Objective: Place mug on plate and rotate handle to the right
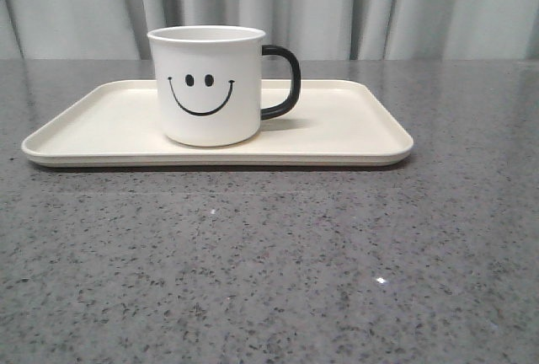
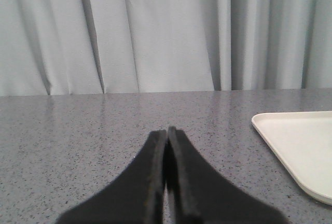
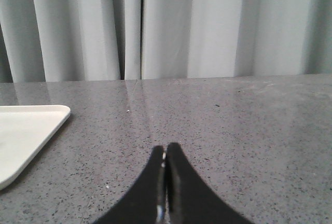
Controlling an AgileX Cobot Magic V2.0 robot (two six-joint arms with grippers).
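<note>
Both grippers are sitting closed with nothing in them from where I'm watching: the left gripper (image 2: 166, 130) is showing its two black fingers pressed flat together in the left wrist view, and the right gripper (image 3: 165, 149) is looking the same in the right wrist view, fingertips touching, nothing between them. Neither arm is showing up in the front view, so they're both well apart from the action. The mug (image 1: 207, 86) is standing upright on the plate (image 1: 354, 128), a bit left of the plate's middle, with the smiley face pointing at the front camera. The handle (image 1: 284, 82) is sticking out to the right, pretty much side-on. The plate is lying flat on the grey speckled table (image 1: 269, 263), long side running left to right, and I'm seeing a good stretch of bare cream surface to the right of the mug. From the left wrist camera I'm only catching one rounded corner of the plate (image 2: 295, 146), off to the right of the closed fingers, and from the right wrist camera another corner (image 3: 26, 136) off to the left. Grey curtains (image 1: 337, 2) are hanging behind the far edge of the table.
</note>
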